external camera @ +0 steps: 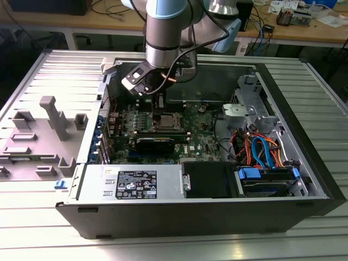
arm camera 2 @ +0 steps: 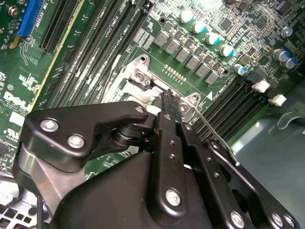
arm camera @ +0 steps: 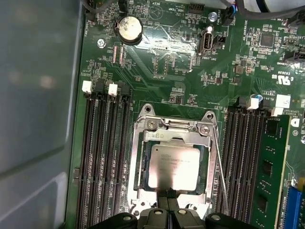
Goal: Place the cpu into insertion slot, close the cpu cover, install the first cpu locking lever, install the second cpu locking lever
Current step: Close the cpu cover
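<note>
Silver-grey on top, the small flat square cpu [arm camera: 172, 167] lies in its slot on the green board [arm camera: 162, 62]. The board is inside the open black computer case [external camera: 217, 217]. The thin silver metal cpu cover [arm camera: 177, 137], a square frame with a window, lies flat around the cpu. The black gripper [arm camera: 169, 202] is low over one edge of the cover, with its two fingers pressed together. A thin metal wire lever [arm camera: 220, 176] runs along one side of the cover. The case sits on a ribbed grey desk [external camera: 321, 98].
</note>
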You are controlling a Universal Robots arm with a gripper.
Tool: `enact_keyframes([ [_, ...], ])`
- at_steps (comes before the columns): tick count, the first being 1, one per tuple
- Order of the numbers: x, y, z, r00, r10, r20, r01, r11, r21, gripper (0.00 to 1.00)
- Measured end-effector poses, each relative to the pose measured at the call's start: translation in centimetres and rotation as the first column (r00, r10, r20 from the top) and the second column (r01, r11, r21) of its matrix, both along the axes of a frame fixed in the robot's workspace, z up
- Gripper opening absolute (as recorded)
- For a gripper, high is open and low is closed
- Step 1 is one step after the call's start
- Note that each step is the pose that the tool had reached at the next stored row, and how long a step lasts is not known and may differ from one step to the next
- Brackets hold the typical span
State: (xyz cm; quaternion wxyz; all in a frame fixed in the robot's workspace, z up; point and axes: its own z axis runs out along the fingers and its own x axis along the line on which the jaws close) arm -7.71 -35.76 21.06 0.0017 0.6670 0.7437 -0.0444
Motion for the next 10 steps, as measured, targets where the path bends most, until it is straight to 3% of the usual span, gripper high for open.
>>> enact_keyframes([
  [8, -0.02, 0.0, -0.25, 1.0, 0.0, -0.0002, 0.0, 1.0, 0.0, 0.11],
  [10, -0.02, 0.0, 0.05, 1.0, 0.0, -0.0002, 0.0, 1.0, 0.0, 0.11],
])
